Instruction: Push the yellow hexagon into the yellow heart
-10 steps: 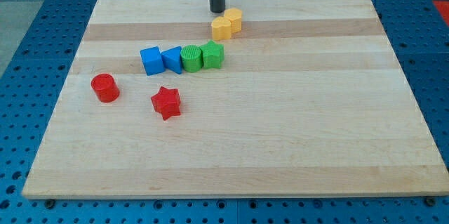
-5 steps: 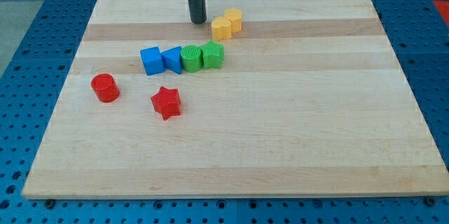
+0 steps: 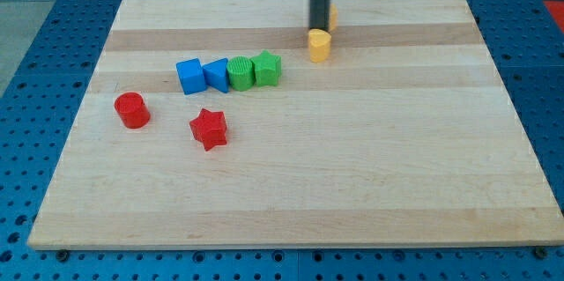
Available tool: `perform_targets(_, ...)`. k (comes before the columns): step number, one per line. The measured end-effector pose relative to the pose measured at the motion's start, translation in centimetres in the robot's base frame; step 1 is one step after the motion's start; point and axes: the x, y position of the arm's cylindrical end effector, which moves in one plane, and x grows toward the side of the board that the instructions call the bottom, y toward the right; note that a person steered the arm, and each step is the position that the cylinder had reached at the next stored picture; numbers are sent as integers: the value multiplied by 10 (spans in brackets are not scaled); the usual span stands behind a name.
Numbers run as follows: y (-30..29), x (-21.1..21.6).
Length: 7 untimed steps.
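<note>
2 yellow blocks flank my tip (image 3: 319,28): heart (image 3: 319,45) below, hexagon (image 3: 330,18) mostly hidden behind; no pincer shows.

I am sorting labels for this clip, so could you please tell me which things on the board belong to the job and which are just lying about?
Job: my tip; yellow block just below it; second yellow block, mostly hidden behind the rod.

Lying about: blue cube, second blue block, green cylinder, green star, red cylinder, red star.

The tip (image 3: 319,29) is flanked closely: one yellow block (image 3: 319,45) just below, another (image 3: 331,18), seemingly the hexagon, half hidden behind. Leftward, passage is found open.
</note>
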Motion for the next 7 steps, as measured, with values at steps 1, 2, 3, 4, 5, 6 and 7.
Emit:
perform_targets(1, 22, -1)
perform_targets(2, 22, -1)
perform_targets(3, 23, -1)
perform_targets(4, 39, -1)
perform_targets(5, 27, -1)
perform_targets(6, 5, -2)
perform_targets(7, -20, -2)
